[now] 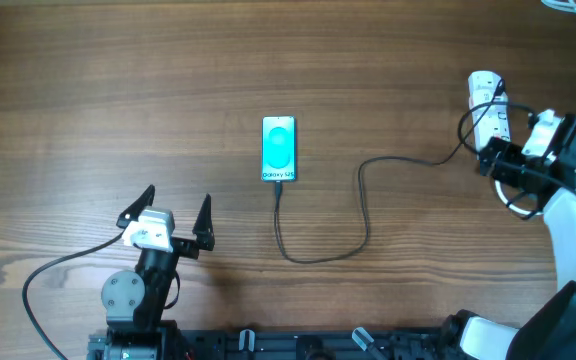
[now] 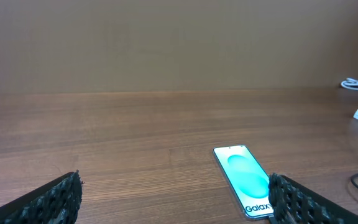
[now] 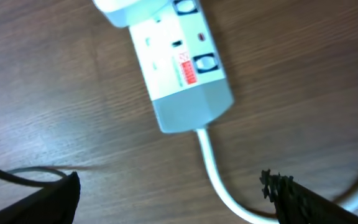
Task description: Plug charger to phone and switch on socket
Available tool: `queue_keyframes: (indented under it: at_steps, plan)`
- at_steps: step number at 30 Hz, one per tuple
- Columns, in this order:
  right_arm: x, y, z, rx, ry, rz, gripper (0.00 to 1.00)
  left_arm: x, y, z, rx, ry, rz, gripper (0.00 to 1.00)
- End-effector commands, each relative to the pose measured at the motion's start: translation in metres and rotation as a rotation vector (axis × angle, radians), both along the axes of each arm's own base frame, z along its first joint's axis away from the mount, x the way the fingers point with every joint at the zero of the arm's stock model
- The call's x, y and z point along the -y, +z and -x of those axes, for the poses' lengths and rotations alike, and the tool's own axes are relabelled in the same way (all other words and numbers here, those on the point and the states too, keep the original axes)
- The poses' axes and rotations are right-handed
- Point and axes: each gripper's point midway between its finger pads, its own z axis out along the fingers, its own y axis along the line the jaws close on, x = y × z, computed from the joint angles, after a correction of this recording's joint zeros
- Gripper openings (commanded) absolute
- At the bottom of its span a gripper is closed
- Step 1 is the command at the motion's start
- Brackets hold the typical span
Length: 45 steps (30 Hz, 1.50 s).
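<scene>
Two tools, both spread wide, over a brown wooden surface [image 1: 118,90].
Near the phone [image 1: 279,149] sits the left tool [image 1: 178,205]; by the socket [image 3: 179,68], the right tool [image 3: 169,186]; a tan wall [image 2: 166,43] stands behind.

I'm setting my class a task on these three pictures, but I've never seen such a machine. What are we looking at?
Two robot arms work at a wooden table. One picture looks down from above; the other two come from a camera on each wrist. On the table lie a phone, a black charger cable reaching its lower edge, and a white socket strip. The left gripper is open and holds nothing. The right gripper is open near that strip's lead end, also empty.
</scene>
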Motion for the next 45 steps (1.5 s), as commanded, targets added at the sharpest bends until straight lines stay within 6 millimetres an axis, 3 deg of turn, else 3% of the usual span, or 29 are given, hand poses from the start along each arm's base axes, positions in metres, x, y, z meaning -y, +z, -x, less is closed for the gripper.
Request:
queue_keyframes:
  at_steps: [1, 9, 22, 30, 45]
  plan:
    - [-0.029, 0.003, -0.012, 0.107, 0.111, -0.069, 1.0, -0.003, -0.001, 0.0, -0.001, 0.017, 0.001, 1.0]
    - [-0.064, -0.019, -0.009, 0.141, 0.208, -0.123, 1.0, -0.003, -0.001, 0.0, -0.001, 0.017, 0.001, 1.0]
    - [-0.107, -0.064, 0.037, 0.15, 0.303, -0.122, 1.0, -0.003, -0.001, 0.0, -0.001, 0.017, 0.001, 1.0]
    - [-0.121, -0.057, 0.043, 0.256, 0.358, -0.08, 1.0, -0.003, -0.001, 0.0, -0.001, 0.017, 0.001, 1.0]
    - [-0.127, -0.071, 0.06, 0.338, 0.369, -0.047, 1.0, -0.003, -0.001, 0.0, -0.001, 0.017, 0.001, 1.0]
